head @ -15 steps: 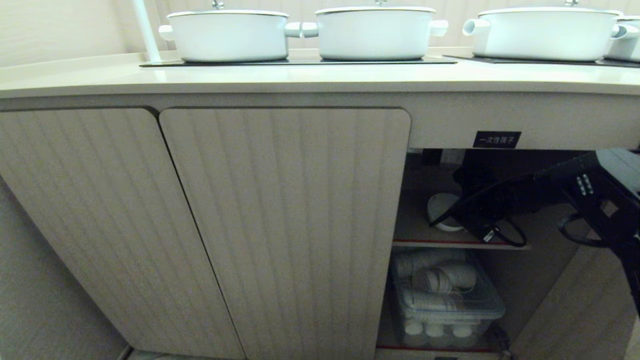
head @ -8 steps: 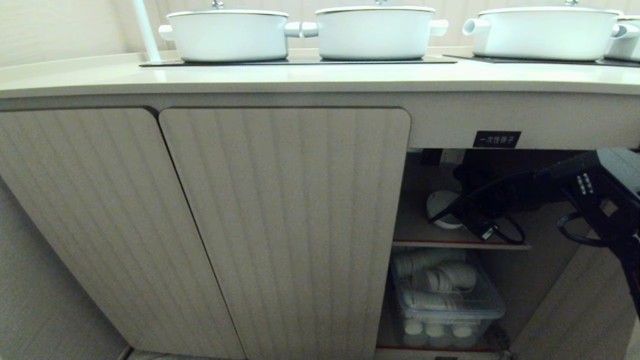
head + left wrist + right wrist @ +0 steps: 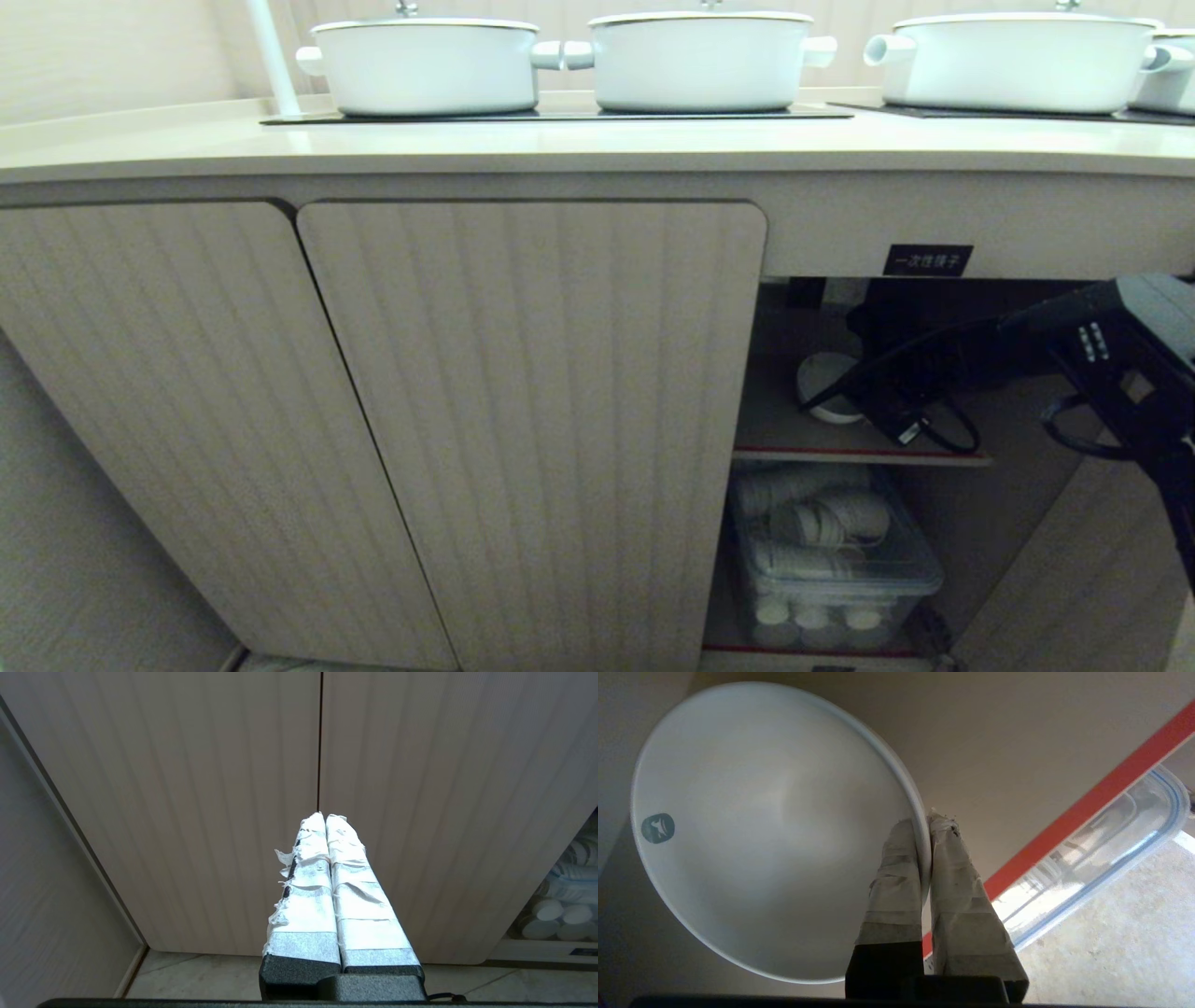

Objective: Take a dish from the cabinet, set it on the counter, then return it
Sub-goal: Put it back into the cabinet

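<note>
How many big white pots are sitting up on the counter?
4 in the head view. One pot at the left, one in the middle, one to the right, and a fourth cut off by the right edge. More may sit beyond it.

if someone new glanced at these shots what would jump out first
Probably the right gripper reaching into the open cabinet, shut on the rim of the white bowl over the inner shelf. Next, the big white lidded pots lined up on the counter above, and a clear tub of white cups under the shelf. The left gripper hangs shut before the closed doors.
</note>
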Controlling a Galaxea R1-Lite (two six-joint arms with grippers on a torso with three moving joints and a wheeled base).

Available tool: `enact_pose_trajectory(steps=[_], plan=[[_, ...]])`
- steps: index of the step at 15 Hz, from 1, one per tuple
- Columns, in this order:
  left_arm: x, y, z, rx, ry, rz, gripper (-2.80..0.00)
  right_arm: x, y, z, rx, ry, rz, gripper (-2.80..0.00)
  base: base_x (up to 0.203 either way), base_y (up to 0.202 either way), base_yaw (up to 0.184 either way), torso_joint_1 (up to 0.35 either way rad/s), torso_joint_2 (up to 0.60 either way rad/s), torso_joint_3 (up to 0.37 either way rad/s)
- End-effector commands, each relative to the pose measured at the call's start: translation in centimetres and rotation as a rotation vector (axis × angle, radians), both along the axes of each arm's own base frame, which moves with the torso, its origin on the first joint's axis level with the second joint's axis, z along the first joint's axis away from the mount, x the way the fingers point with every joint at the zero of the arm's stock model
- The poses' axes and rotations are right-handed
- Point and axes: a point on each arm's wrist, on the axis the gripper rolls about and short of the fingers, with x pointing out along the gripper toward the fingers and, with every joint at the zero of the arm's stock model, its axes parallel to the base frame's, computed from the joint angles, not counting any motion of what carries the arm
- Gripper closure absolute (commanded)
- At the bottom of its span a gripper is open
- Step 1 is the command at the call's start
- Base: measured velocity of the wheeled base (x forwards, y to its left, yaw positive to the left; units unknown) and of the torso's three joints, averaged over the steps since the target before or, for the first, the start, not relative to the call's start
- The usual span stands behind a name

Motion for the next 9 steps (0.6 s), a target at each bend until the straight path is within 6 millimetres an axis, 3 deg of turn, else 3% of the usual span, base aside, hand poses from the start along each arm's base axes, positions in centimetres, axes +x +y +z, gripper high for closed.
enact_pose_trajectory(steps=[1, 9], plan=[[0.0, 0.0, 0.0, 0.0, 0.0, 0.0, 0.0, 0.08, 0.02, -0.06, 0.003, 0.005, -0.005, 0.0, 0.0, 0.0, 0.0, 0.0, 0.0, 0.0], [0.0, 0.0, 0.01, 0.0, -0.001, 0.001, 0.0, 0.51, 0.07, -0.08, 0.054, 0.051, -0.068, 0.0, 0.0, 0.0, 0.0, 0.0, 0.0, 0.0]])
